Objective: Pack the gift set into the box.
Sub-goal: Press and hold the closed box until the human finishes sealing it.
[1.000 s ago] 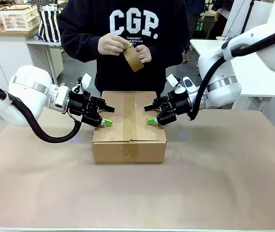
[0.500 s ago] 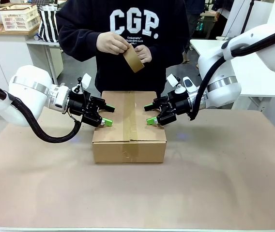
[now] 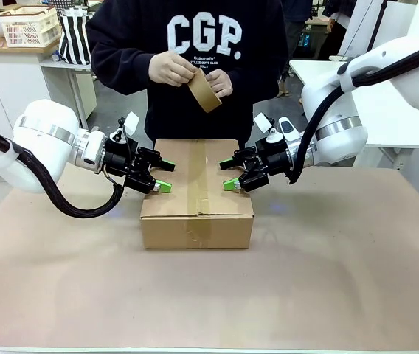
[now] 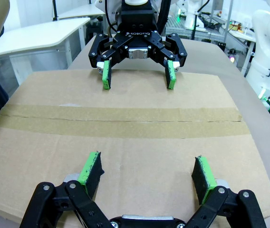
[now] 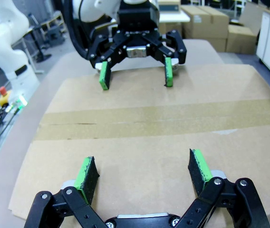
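Closed box (image 3: 197,192) sits mid-surface (image 3: 342,280), seam taped; left gripper (image 3: 164,175) and right gripper (image 3: 229,173) are spread wide, empty, over its top; risk: the person's tape roll (image 3: 203,91), brought down between them, may strike a finger.

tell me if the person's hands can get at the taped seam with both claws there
Probably yes. The left claw and right claw sit open at opposite sides of the box, leaving the taped seam between them bare. The person's hands, holding a tape roll, hover above its far end.
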`<action>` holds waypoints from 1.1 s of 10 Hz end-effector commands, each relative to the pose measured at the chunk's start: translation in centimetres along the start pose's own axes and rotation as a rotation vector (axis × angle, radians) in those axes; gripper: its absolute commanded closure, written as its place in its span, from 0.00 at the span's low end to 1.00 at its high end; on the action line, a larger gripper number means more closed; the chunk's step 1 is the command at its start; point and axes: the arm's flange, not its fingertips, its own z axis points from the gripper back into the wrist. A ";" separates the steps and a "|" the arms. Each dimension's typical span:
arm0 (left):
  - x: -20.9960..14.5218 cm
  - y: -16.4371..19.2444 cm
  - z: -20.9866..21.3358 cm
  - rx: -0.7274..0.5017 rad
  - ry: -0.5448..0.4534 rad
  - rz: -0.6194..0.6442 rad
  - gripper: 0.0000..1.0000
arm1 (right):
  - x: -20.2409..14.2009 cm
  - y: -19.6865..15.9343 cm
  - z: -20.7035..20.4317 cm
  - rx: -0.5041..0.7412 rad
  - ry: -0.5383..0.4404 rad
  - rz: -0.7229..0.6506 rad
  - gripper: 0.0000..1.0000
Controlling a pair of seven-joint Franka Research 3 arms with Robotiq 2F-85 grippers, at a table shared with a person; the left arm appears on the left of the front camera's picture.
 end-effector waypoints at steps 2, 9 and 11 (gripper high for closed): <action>-0.3 -0.1 0.0 -0.001 0.004 0.005 0.00 | -0.3 0.0 -0.1 -0.001 0.005 -0.003 0.00; -0.3 -0.1 0.0 -0.001 0.004 0.005 0.00 | -0.3 0.0 -0.1 -0.001 0.005 -0.003 0.00; -0.3 -0.1 0.0 -0.001 0.004 0.005 0.00 | -0.3 0.0 -0.1 -0.001 0.005 -0.003 0.00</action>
